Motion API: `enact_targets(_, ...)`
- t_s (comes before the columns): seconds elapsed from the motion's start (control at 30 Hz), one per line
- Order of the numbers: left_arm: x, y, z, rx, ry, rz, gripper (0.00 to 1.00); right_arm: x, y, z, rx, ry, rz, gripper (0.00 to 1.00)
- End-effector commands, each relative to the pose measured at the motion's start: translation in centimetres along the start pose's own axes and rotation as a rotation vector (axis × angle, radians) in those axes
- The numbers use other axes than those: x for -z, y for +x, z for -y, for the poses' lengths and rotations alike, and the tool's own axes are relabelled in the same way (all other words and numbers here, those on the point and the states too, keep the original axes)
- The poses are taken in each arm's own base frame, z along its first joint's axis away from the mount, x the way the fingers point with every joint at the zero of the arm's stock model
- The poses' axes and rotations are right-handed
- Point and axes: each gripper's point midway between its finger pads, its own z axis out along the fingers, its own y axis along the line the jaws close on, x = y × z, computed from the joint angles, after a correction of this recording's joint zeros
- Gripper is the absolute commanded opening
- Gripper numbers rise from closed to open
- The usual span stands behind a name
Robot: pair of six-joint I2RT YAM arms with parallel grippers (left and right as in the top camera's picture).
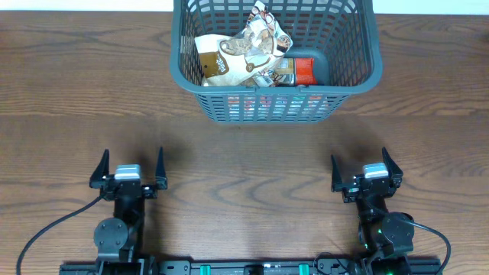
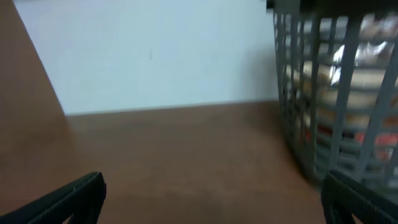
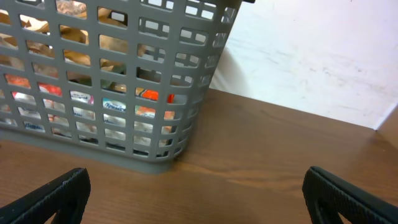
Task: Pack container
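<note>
The grey-blue lattice basket [image 1: 359, 53] stands at the back centre of the wooden table. It holds several snack packets: a brown and white one [image 1: 216, 61], a crinkled patterned one [image 1: 262, 40] and a red one [image 1: 304, 71]. The basket also shows in the left wrist view [image 2: 336, 93], blurred, and in the right wrist view [image 3: 180, 37]. My left gripper [image 1: 128, 168] is open and empty near the front left, its fingers in view [image 2: 211, 199]. My right gripper [image 1: 364, 169] is open and empty near the front right [image 3: 196, 196]. Both are well short of the basket.
Bare wooden table [image 1: 244, 160] lies between the grippers and the basket. A white wall [image 2: 155, 50] stands behind the table's far edge. Black cables [image 1: 46, 229] run from the arm bases at the front edge.
</note>
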Motion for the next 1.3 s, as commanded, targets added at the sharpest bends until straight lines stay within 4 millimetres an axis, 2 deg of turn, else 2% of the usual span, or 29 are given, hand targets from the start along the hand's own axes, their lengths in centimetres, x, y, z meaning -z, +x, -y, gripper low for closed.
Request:
enact_targets(0.0, 0.1, 1.0, -0.4, -0.015, -0.023, -0.038, 0.99, 0.0, 0.1, 0.3, -0.019, 0.014, 0.000, 0.99)
enact_targets(0.2, 0.3, 3.5, -0.2, -0.021, -0.012, -0.139, 0.99, 0.0, 0.1, 0.3, -0.019, 0.014, 0.000, 0.99)
enact_targets(0.43, 0.2, 3.5, -0.1, -0.010, -0.011, -0.142, 0.99, 0.0, 0.1, 0.3, -0.019, 0.014, 0.000, 0.99)
enact_targets(0.93, 0.1, 6.1, 0.4, -0.022, 0.013, -0.257, 0.99, 0.0, 0.1, 0.3, -0.019, 0.014, 0.000, 0.99)
enact_targets(1.27, 0.1, 6.3, 0.4, -0.023, 0.014, -0.268, 0.99, 0.0, 0.1, 0.3, -0.019, 0.014, 0.000, 0.99)
